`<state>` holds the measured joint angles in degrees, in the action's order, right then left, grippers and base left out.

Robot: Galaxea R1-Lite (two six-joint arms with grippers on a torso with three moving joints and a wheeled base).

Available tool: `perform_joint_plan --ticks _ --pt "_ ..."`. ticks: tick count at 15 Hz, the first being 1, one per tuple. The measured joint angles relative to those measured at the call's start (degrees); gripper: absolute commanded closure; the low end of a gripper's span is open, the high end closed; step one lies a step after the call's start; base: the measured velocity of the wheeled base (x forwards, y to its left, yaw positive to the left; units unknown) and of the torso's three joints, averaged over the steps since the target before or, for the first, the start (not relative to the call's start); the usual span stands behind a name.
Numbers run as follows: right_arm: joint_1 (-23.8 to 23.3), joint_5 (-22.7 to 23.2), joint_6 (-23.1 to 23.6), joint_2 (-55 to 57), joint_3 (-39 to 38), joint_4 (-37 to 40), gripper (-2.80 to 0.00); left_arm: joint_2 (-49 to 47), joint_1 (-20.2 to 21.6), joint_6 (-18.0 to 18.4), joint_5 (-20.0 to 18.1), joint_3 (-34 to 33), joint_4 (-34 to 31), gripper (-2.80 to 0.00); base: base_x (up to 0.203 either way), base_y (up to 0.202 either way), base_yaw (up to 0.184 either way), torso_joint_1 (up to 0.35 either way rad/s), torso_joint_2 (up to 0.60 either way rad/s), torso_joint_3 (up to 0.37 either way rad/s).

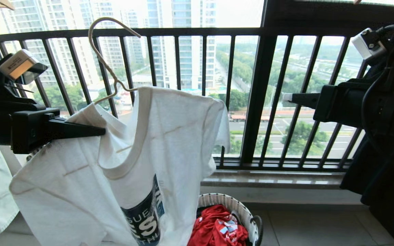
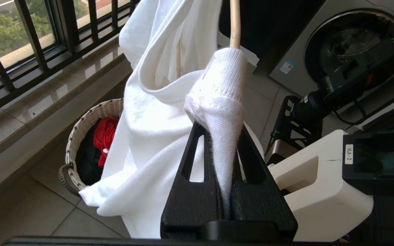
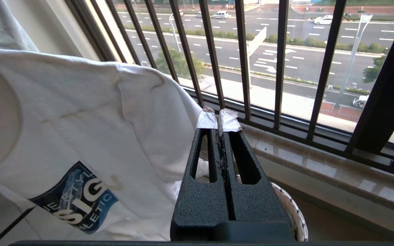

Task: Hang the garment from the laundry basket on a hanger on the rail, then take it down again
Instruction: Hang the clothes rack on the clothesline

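Left tool (image 2: 225, 136) clamped on the shirt's (image 1: 142, 150) shoulder, shirt draped on the hanger (image 1: 103, 58) above the basket (image 1: 241, 208). Right tool (image 3: 219, 119) together, empty, seemingly just beside the shirt.

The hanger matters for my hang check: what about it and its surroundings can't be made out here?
- Hanger: outer parts of the arms covered by the T-shirt in all views.
- Rail: above the head view's top edge, unseen.
- Left gripper: clamped cloth hides whether wire is pinched too.
- Laundry basket: T-shirt covers part.
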<state>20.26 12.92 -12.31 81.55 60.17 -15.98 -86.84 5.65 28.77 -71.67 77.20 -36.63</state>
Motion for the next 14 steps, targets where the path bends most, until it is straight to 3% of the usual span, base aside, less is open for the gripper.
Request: perform_joint_plan --ticks 14 --pt "-0.43 0.0 0.09 -1.42 0.22 -1.95 0.0 5.72 1.66 -0.11 0.13 -3.3 -0.2 0.0 0.0 0.0 0.0 0.189 -0.49 -0.307"
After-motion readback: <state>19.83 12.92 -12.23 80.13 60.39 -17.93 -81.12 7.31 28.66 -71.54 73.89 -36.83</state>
